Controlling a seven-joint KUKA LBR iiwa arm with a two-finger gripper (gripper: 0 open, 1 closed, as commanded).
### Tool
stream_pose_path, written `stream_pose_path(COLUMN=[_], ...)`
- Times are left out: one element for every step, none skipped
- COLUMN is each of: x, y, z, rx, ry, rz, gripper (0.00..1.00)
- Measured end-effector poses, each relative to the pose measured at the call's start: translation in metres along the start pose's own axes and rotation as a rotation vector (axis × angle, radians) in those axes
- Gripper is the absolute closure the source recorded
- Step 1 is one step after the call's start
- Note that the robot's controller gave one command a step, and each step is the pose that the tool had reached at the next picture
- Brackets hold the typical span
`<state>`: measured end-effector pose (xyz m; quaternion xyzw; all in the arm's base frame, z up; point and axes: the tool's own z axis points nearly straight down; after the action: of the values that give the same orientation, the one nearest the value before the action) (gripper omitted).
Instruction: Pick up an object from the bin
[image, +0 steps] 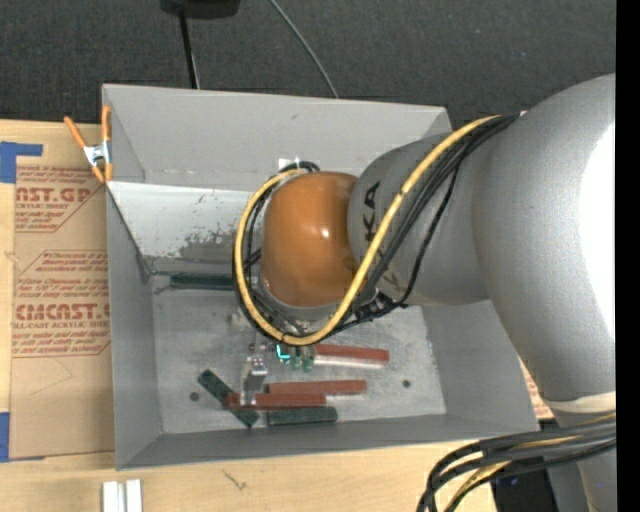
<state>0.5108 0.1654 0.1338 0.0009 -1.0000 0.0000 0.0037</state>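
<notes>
My gripper (259, 373) reaches down below the orange cover to the front middle of the bin floor. Its tip is at the left end of a red-brown stick (318, 387) and touches or nearly touches it. Just in front of that lies another red-brown stick (285, 400) and a dark green stick (302, 416). A third red-brown stick with a pale end (350, 356) lies to the right of the gripper. A short dark green piece (213, 383) lies slanted to the left.
A long dark green stick (203, 283) lies along the foot of the bin's sloped back wall at the left. The arm and its cables hang over the bin's middle and right side.
</notes>
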Motion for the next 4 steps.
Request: stream_pose_path(x=[-0.002, -0.002, -0.005, 0.019], y=[-0.001, 0.000, 0.026, 0.021], z=[-0.003, -0.003, -0.006, 0.057], rx=[-0.001, -0.002, -0.001, -0.004], ry=[-0.007, -0.008, -0.008, -0.014], rz=[0.001, -0.002, 0.054, 0.037], gripper=[0.00, 0.00, 0.00, 1.00])
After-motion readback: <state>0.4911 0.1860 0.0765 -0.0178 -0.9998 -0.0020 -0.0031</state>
